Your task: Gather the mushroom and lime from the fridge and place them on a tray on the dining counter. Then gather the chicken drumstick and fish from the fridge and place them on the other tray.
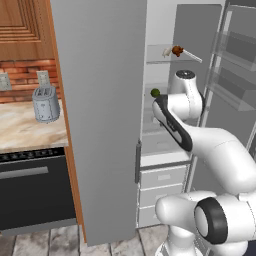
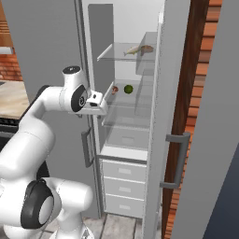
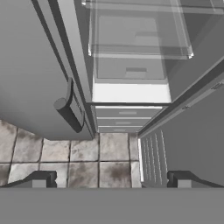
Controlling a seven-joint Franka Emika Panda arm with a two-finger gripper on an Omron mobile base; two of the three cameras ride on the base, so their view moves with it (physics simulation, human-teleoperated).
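Standing open, the fridge (image 2: 126,140) shows a white inside with glass shelves and three white drawers low down; its grey left door (image 1: 100,115), with a vertical bar handle, is shut, while the right door stands swung open. At 9 o'clock in the left base view, a marbled kitchen counter (image 1: 25,130) carries a grey toaster (image 1: 46,104) before a red brick wall, with a dark oven (image 1: 35,190) beneath it. Grey stone floor tiles (image 3: 57,153) run under everything.

On the upper glass shelf lie the chicken drumstick (image 1: 177,50) and the fish (image 2: 133,50) (the fish is pale and hard to make out). One shelf down sits the lime (image 2: 128,88), and just beside it, at its 9 o'clock, the small brown mushroom (image 2: 114,89).

Hanging at the fridge's open front by the left door's edge, the gripper (image 3: 111,179) looks down at the drawers and floor, its fingers spread wide with nothing between them.
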